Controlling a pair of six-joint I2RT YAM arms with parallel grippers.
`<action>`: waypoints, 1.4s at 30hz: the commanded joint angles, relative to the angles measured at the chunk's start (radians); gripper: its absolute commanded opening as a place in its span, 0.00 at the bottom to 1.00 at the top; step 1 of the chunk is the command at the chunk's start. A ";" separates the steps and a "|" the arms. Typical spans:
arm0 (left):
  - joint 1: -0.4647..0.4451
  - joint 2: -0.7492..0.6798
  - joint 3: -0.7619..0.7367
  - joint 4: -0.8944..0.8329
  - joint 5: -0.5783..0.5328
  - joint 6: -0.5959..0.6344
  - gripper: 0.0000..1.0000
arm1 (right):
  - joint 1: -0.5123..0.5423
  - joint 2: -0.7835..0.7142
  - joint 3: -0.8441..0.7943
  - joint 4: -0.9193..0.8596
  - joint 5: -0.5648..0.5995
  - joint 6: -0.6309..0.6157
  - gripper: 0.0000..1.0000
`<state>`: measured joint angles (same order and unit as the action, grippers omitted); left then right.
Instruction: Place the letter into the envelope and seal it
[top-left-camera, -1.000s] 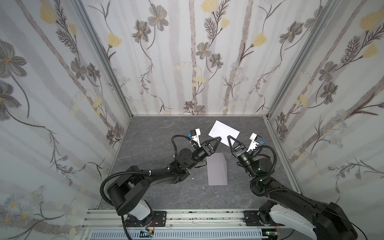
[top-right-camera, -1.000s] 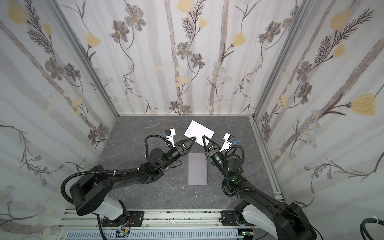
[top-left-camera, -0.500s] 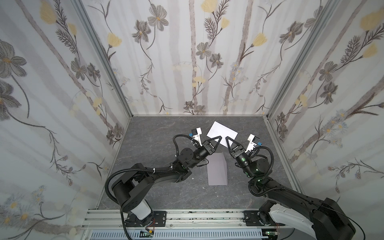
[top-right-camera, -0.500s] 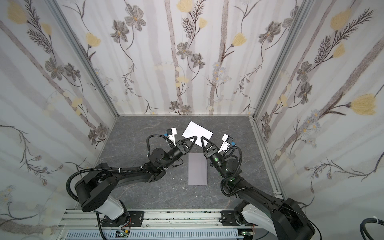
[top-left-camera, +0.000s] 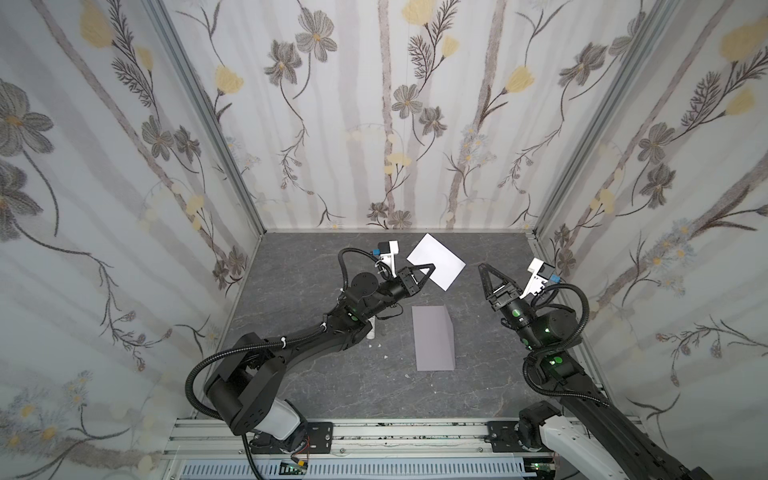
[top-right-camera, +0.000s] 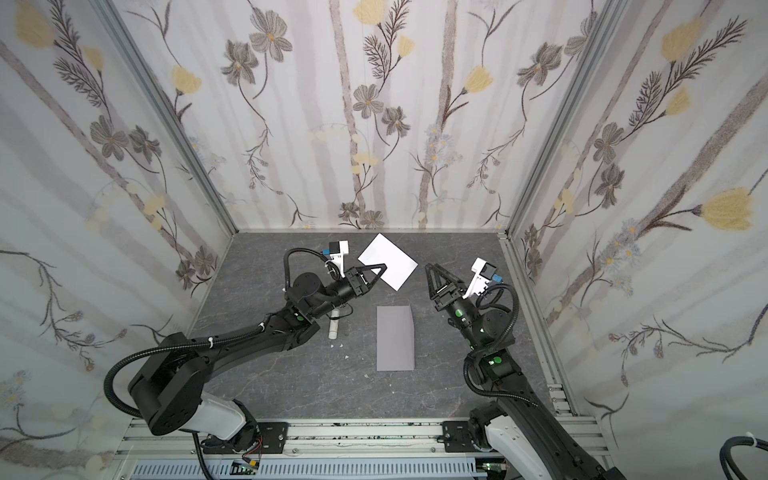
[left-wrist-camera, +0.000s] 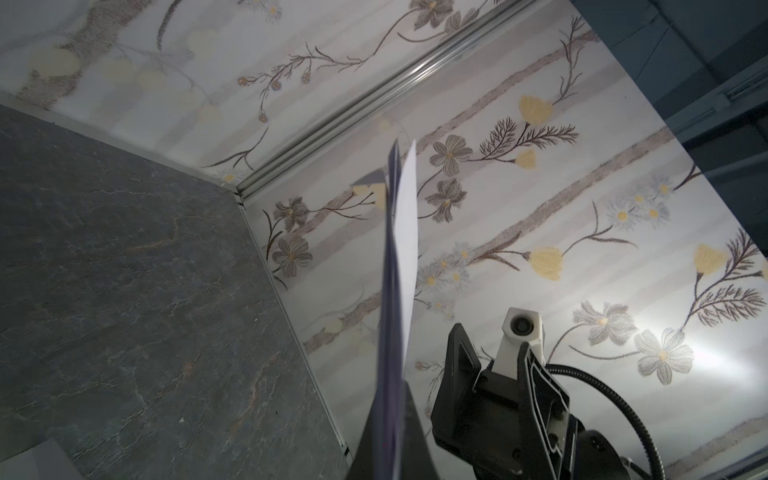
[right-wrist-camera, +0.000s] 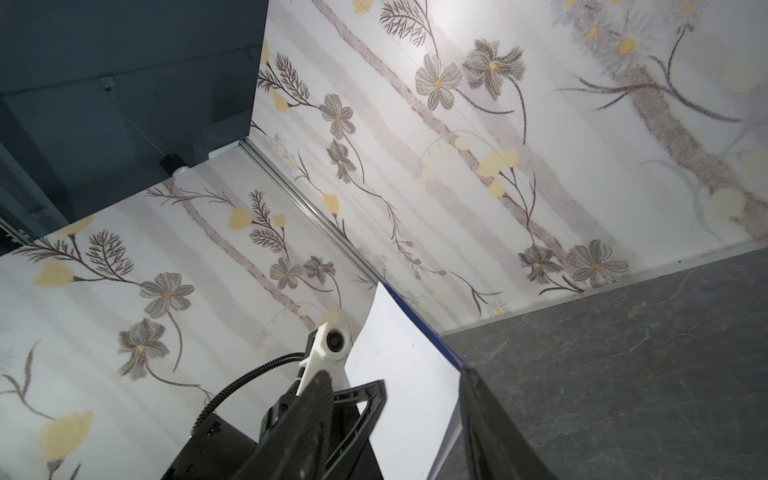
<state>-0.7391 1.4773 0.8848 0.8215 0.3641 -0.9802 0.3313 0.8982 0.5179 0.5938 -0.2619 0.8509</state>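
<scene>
left gripper: clamped on letter edge, upper centre.
right gripper: jaws apart, empty, right of letter.
envelope: flat, frame centre.

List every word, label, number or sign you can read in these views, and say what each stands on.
No text can be read anywhere.
letter: a blank white face shows in both top views, no writing.
envelope: plain grey, no legible mark.
white tube: any label is too small to read.
</scene>
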 joint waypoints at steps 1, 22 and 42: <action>0.027 -0.033 0.055 -0.311 0.124 0.159 0.00 | -0.090 -0.018 0.051 -0.223 -0.239 -0.111 0.52; 0.064 -0.116 0.148 -0.653 0.703 0.315 0.00 | -0.121 0.128 0.108 -0.236 -0.712 -0.222 0.74; 0.094 -0.117 0.174 -0.653 0.748 0.325 0.00 | -0.038 0.235 0.113 -0.085 -0.934 -0.157 0.60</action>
<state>-0.6479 1.3552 1.0470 0.1505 1.0946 -0.6621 0.2878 1.1255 0.6193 0.4473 -1.1637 0.6807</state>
